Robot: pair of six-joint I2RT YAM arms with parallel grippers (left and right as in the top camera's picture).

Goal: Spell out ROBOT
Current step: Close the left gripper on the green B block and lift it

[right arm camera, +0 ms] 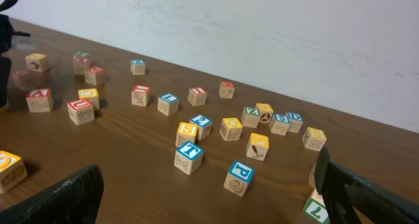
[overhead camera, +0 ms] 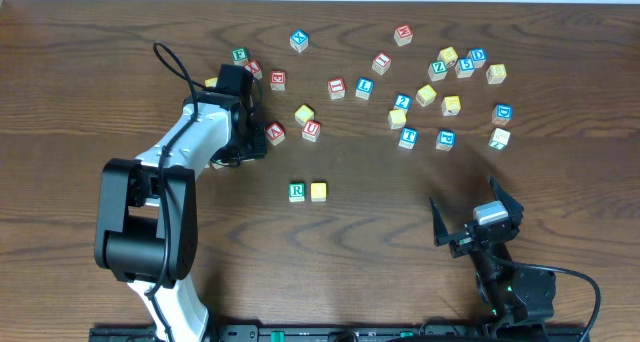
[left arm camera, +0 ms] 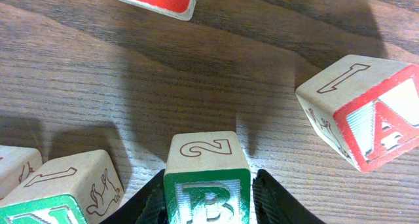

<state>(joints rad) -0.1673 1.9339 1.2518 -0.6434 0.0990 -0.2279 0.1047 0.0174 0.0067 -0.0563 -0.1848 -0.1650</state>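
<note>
Bench [overhead camera: 80, 82]: dark brown wood grain throughout.
Green-lettered R cube [overhead camera: 297, 191], lower centre of overhead view: green letter and border on a white face.
Yellow-faced cube [overhead camera: 318, 191], just right of it: plain yellow top.
Green-lettered B cube [left arm camera: 208, 198], bottom centre of left wrist view: green border; upper face pale wood with a brown-outlined 2.
Blue T cube [overhead camera: 407, 137]: white on blue.
A cube [left arm camera: 380, 119], right edge: red border, red letter.
Fingers [left arm camera: 147, 207] of the left gripper [left arm camera: 209, 175]: black.
</note>
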